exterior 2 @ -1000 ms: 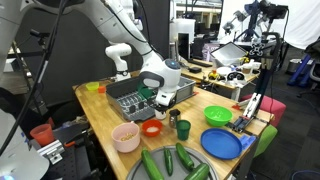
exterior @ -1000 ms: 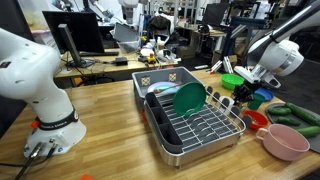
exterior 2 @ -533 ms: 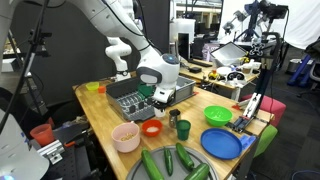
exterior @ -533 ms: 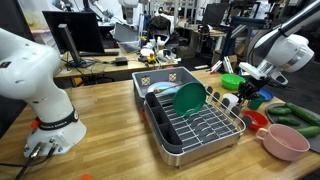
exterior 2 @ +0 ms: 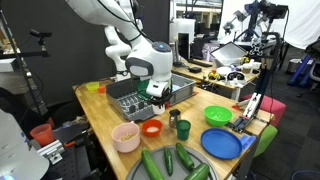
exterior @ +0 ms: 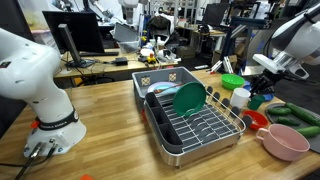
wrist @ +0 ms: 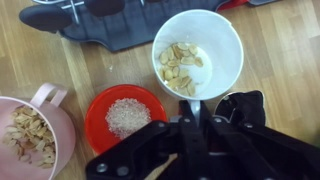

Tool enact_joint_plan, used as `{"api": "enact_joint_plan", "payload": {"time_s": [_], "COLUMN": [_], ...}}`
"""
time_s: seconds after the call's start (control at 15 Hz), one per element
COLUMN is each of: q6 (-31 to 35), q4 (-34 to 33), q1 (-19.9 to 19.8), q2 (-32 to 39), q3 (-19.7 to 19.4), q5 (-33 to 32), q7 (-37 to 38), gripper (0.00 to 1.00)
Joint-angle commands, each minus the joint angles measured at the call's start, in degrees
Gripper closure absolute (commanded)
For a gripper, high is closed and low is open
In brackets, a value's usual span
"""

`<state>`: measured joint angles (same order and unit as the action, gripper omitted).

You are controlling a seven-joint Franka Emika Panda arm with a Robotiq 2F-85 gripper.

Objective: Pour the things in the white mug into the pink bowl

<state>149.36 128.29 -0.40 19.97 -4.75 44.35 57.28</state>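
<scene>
Step in hand: carry. The pincer (wrist: 200, 110) is clamped on the handle of the white mug (wrist: 215, 55), upright above the desk (wrist: 285, 60). Next move: position it over the pink bowl (wrist: 62, 128), then tilt

This was a robotics lab, not a real kitchen. In an exterior view, a bulky white robot base (exterior: 35, 80) filled the left of the frame beside a wooden tabletop (exterior: 110, 125). At upper left, computer monitors (exterior: 85, 35) stood on a cluttered desk (exterior: 150, 55) strewn with cables and small gear. Kitchen things sat on the tabletop like test props: a dish rack (exterior: 195, 120) at centre, a pink bowl (exterior: 285, 142) and cucumbers (exterior: 295, 113) at the right edge. In an exterior view, a jointed white arm (exterior 2: 135, 55) reached in from the upper left. Behind it, benches piled with equipment (exterior 2: 235, 65) crossed the upper right.
</scene>
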Motion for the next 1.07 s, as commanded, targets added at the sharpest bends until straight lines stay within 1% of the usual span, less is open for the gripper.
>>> {"api": "enact_joint_plan", "payload": {"time_s": [0.0,0.2,0.33,0.4,0.47,0.53,0.73,0.8,0.87,1.0], "q6": [3.4,5.4,8.2,9.8,11.6,13.3,15.3,14.8,13.3,8.6], "q4": [7.5,13.4,18.1,20.3,22.6,24.2,27.2,26.9,26.2,25.1], "q1": [0.5,0.3,0.3,0.1,1.3,1.5,-0.7,-3.8,-4.7,-6.8], "q2": [-7.9,-13.4,-17.0,-18.6,-19.9,-20.2,-20.9,-20.6,-20.9,-24.7], "q3": [-0.5,-1.6,-2.7,-3.2,-5.3,-6.5,-8.6,-7.1,-7.8,-8.0], "q5": [-1.7,-6.7,-13.5,-18.1,-24.5,-29.4,-45.7,-50.6,-55.9,-66.1], "q7": [0.0,3.3,8.4,12.3,17.9,21.9,34.0,37.7,41.4,49.2], "gripper": [0.98,0.98,0.98,0.98,0.98,0.98,0.98,0.98,0.98,0.98]}}
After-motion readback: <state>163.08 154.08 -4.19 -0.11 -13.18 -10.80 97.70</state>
